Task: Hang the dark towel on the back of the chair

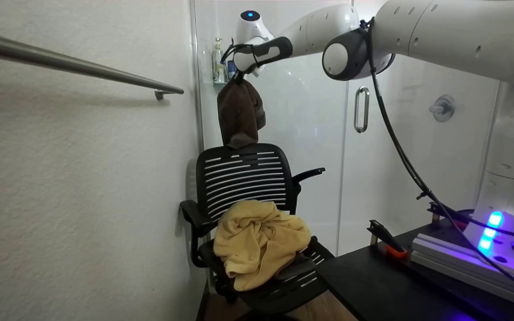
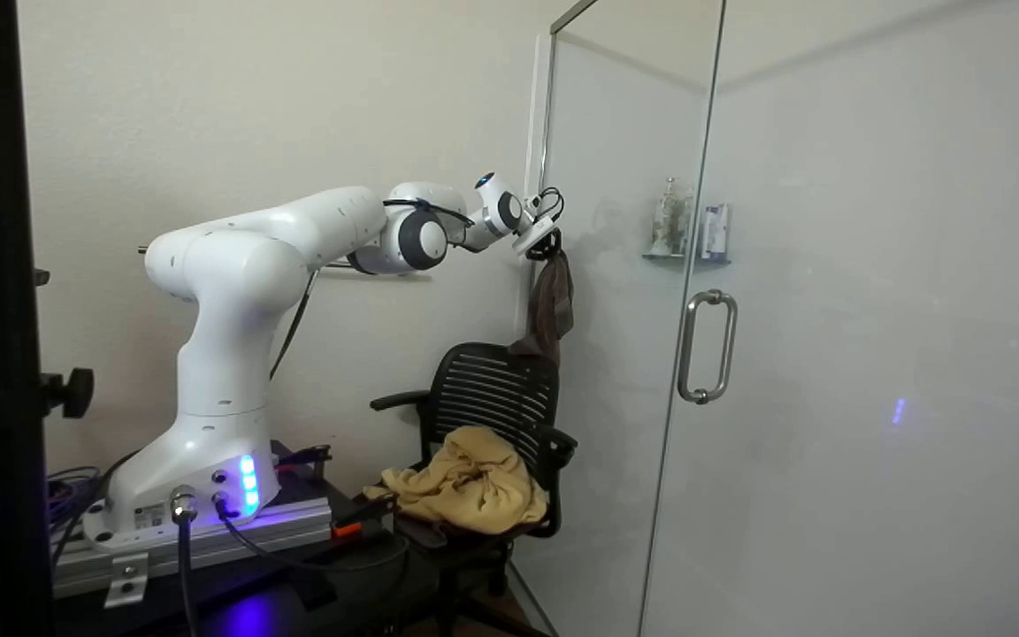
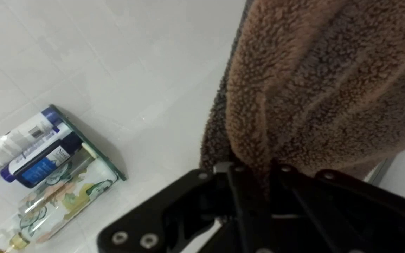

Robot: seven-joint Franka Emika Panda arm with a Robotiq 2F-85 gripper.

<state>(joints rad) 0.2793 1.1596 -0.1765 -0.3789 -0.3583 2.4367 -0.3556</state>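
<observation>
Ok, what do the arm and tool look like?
The arm is glossy white and rounded, with dark bands around white joint caps, black cables along it and blue lights on its base. In the wrist view, the tool is black and angular, with silvery screw heads.

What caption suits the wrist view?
Dark brown towel gripped in the end effector, with bottles at the frame's left.
</observation>
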